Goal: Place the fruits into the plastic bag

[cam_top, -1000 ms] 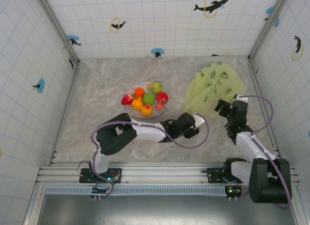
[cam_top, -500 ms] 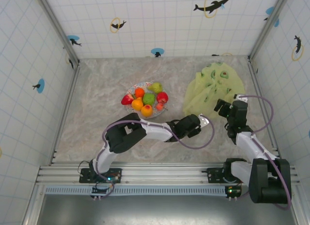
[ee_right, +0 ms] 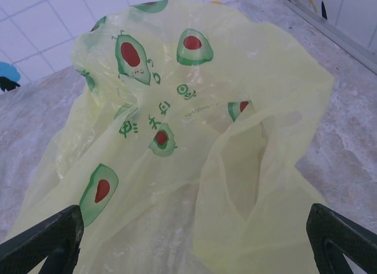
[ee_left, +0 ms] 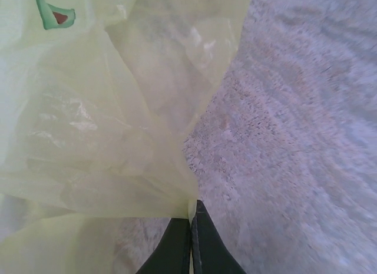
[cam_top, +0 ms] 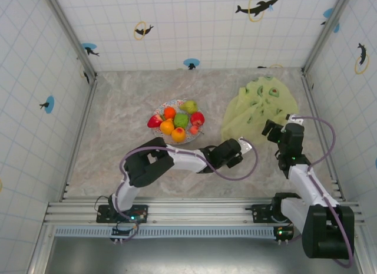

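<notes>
Marbled table (cam_top: 118, 115): plastic bag (cam_top: 259, 103) lies crumpled at far right, mouth not visibly opened. Patterned plate (cam_top: 166, 104), mid-table and left of the bag, carries all the fruits (cam_top: 177, 122). None bagged, so loading has not begun.

Left gripper (ee_left: 191, 227): fingers pressed together, pinching the bag's near-left edge.

Right gripper (ee_right: 191, 244): spread wide just near of the bag, gripping nothing.

Remaining: open the mouth, transfer every fruit.

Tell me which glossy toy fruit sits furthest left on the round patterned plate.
The red strawberry-shaped fruit, on the plate's left rim in the top view; the other fruits, orange, green and red, lie right of it.
</notes>
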Controlling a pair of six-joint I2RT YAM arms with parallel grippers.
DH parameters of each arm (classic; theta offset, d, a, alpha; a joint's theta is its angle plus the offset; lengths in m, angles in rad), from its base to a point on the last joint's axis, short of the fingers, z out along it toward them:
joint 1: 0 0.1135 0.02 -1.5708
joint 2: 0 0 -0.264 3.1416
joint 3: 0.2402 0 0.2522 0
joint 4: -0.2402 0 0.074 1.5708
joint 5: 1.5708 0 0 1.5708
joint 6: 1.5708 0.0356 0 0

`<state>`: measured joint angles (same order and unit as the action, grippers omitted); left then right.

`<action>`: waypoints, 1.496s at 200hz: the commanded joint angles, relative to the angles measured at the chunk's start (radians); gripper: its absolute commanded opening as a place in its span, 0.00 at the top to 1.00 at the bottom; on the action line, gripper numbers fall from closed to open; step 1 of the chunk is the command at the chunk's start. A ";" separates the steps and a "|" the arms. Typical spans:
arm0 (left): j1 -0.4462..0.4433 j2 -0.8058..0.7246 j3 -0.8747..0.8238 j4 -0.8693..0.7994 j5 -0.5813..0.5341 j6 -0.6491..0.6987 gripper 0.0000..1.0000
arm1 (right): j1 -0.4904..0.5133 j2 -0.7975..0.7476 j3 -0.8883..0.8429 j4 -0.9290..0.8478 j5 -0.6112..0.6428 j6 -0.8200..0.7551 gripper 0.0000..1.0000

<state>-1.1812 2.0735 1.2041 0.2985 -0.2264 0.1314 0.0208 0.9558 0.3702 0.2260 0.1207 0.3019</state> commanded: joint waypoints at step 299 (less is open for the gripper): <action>0.420 -0.528 -0.207 -0.030 0.747 -0.432 1.00 | 0.304 0.435 0.143 0.435 0.161 -0.749 0.70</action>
<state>-0.7944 1.5929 1.0111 0.2691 0.5098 -0.2459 0.3248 1.4811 0.4740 0.6521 0.2466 -0.4877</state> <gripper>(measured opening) 0.041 0.403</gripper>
